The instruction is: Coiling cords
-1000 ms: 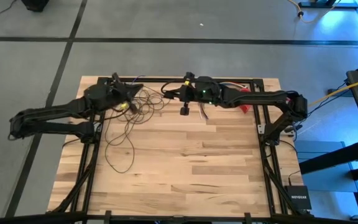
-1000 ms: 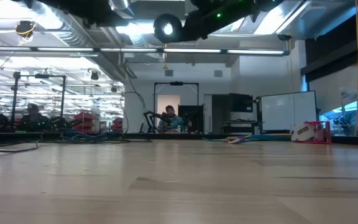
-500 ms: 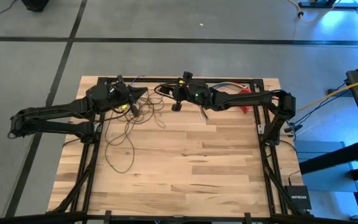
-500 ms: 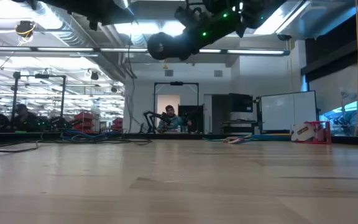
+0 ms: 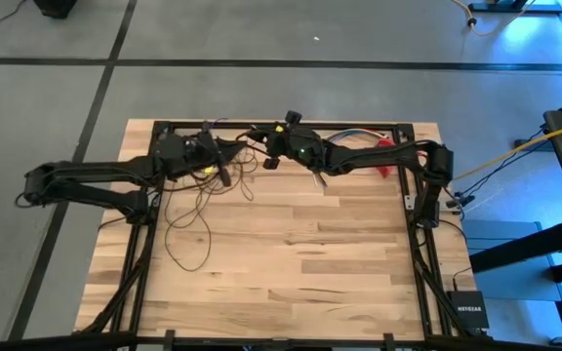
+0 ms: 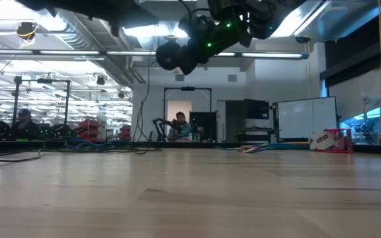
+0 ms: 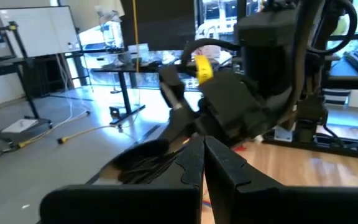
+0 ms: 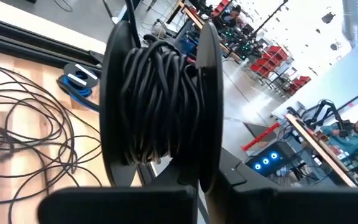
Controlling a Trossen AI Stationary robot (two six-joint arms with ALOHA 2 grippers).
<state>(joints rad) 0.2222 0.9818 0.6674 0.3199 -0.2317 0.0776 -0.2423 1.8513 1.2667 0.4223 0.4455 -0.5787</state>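
The cord is a thin dark wire. Its loose loops (image 5: pixel 198 200) lie on the wood at the far left, also seen in the right wrist view (image 8: pixel 23 118). The rest is wound on a round black spool (image 8: pixel 157 106), which my right gripper (image 5: pixel 277 156) holds shut above the table's far middle. The low view shows the spool (image 6: pixel 170 56) high off the table. Just left of it, my left gripper (image 5: pixel 227 174) is shut, fingers level and pointing at the spool (image 7: pixel 142 165). One strand (image 6: pixel 144 99) hangs from there down to the table. My left gripper is shut where the cord's strand (image 6: pixel 148 59) rises from the table; the wire is too thin for the place of contact to show. The strand hangs slack below it. My right gripper pinches one flange (image 8: pixel 207 143) of the spool at its rim between the two fingers. The fingers reach level from the table's right. The spool is lifted clear, standing on edge.
Multicoloured wires (image 5: pixel 359 136) and a red thing (image 5: pixel 385 168) lie at the far right. Black frame rails (image 5: pixel 410 205) run along the table's sides. A yellow cable (image 5: pixel 501 161) runs over the floor on the right. The near half is bare wood (image 5: pixel 291 273).
My left gripper has moved toward the table's right, closer to the spool, and the hanging strand has gone with it. My right gripper has carried the spool toward the far left and lower, turning its wrist so that the spool has tipped.
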